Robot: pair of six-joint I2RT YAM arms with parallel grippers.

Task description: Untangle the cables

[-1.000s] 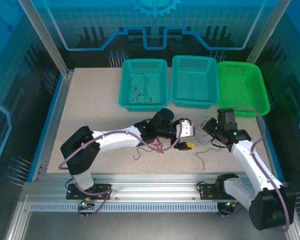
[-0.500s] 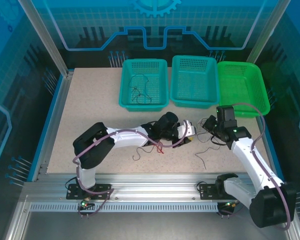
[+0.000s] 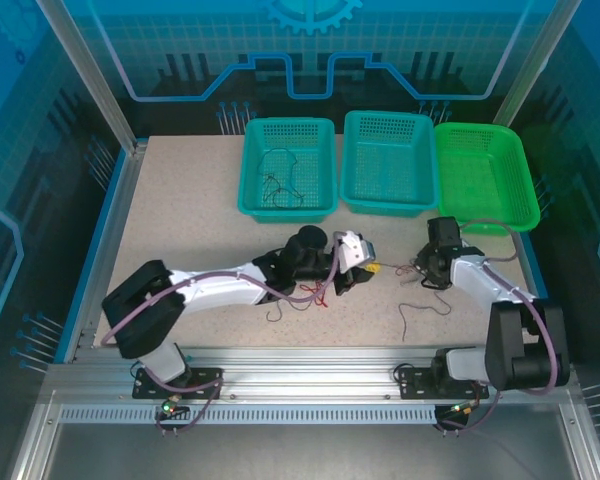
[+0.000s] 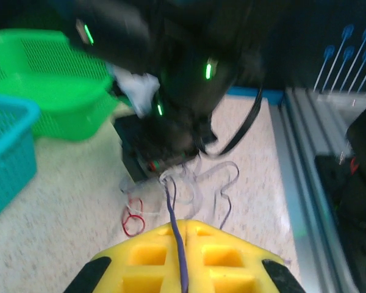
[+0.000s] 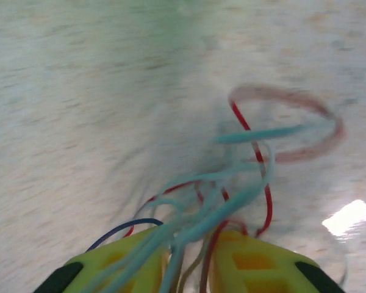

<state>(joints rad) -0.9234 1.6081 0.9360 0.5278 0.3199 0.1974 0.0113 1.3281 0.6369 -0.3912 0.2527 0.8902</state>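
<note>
My left gripper (image 3: 366, 268) is closed on a purple cable (image 4: 171, 210), which runs out between its yellow pads toward 3 o'clock. At its 3 o'clock, my right gripper (image 3: 421, 266) has a blurred bunch of cables (image 5: 232, 201) entering its jaws; I cannot tell whether it grips. A red cable (image 3: 316, 293) lies at 7 o'clock of the left gripper, and a grey cable (image 3: 420, 310) at 6 o'clock of the right.

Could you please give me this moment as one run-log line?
left gripper: shut on purple cable | right gripper: cable tangle between fingers, grip unclear
</note>
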